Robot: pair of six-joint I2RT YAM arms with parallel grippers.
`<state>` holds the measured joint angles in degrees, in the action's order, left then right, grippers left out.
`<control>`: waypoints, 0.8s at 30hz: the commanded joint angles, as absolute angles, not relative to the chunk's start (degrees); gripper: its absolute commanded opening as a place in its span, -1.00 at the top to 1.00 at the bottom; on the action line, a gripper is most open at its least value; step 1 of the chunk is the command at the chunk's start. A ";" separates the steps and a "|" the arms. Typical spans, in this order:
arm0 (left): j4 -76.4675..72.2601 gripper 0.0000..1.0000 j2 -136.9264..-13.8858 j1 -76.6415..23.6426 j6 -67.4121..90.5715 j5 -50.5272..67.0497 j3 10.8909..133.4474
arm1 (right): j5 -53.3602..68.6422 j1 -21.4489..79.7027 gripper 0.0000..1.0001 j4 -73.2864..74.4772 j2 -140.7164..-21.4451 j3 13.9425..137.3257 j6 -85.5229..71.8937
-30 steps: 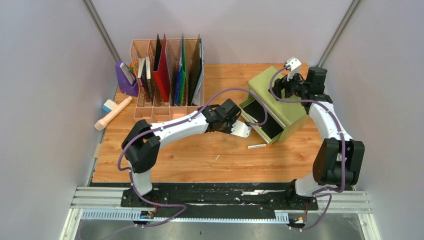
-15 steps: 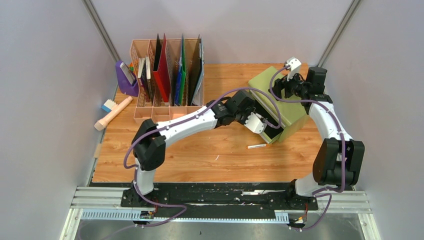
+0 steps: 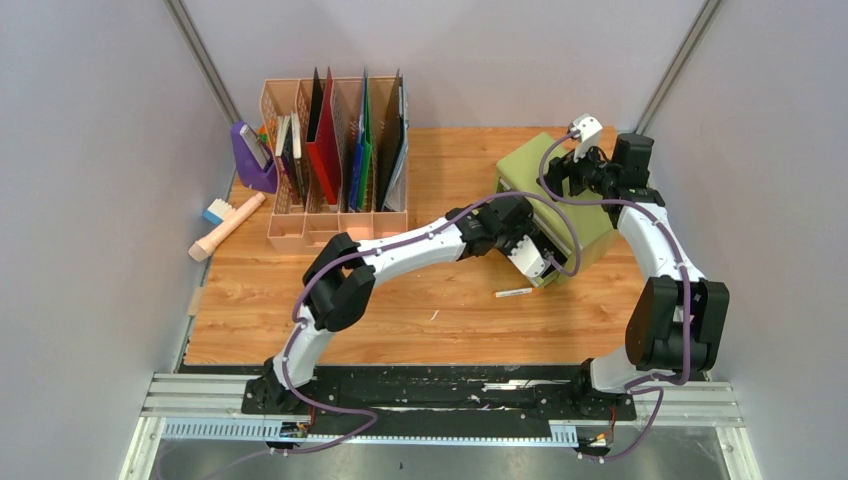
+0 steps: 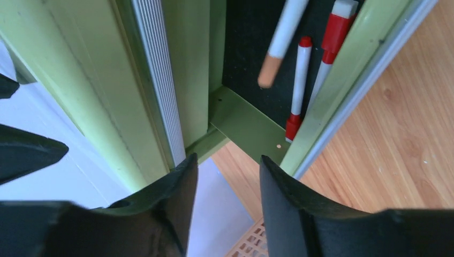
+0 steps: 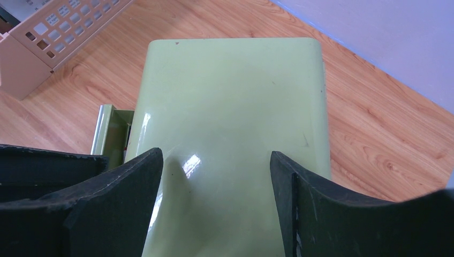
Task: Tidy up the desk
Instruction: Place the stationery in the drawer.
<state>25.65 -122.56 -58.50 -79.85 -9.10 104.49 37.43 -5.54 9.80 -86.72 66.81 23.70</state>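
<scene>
The desk [image 3: 400, 310] carries a small green drawer cabinet [image 3: 560, 185] at its right. My left gripper [image 3: 537, 263] is at the cabinet's front corner. In the left wrist view the gripper [image 4: 228, 166] is open with nothing between its fingers. Just beyond them a drawer [image 4: 246, 120] stands wide open, with a red-and-white marker [image 4: 298, 80] and other pens inside. My right gripper [image 3: 590, 165] sits over the back of the cabinet. It [image 5: 216, 160] is open, its fingers spread over the cabinet's top [image 5: 230, 96]. A white pen [image 3: 514, 292] lies on the desk in front of the cabinet.
A pink file organiser [image 3: 335, 150] with folders and books stands at the back left, a purple holder [image 3: 252, 160] beside it. A peach tube [image 3: 228, 226] and a small blue-and-white item [image 3: 215, 210] lie near the left edge. White walls enclose the desk.
My left arm has stretched right to the cabinet, and the drawer that stood wide open is still wide open. Its jaws have come apart. The right arm has not moved.
</scene>
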 commanded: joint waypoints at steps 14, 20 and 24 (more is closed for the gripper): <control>23.73 -0.68 -112.25 -58.70 -64.58 -10.76 98.56 | 33.99 -5.80 -0.49 21.99 -90.14 64.86 22.15; 25.18 -0.91 -108.36 -58.05 -50.94 -7.57 93.21 | 34.24 -5.76 -0.49 22.12 -89.76 64.86 22.13; 24.62 -0.99 -106.02 -57.70 -42.34 -5.65 89.73 | 34.59 -5.80 -0.49 22.14 -89.72 64.86 22.15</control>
<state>24.67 -110.34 -58.11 -54.50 -8.75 92.25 37.47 -5.54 9.82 -86.72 66.83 23.70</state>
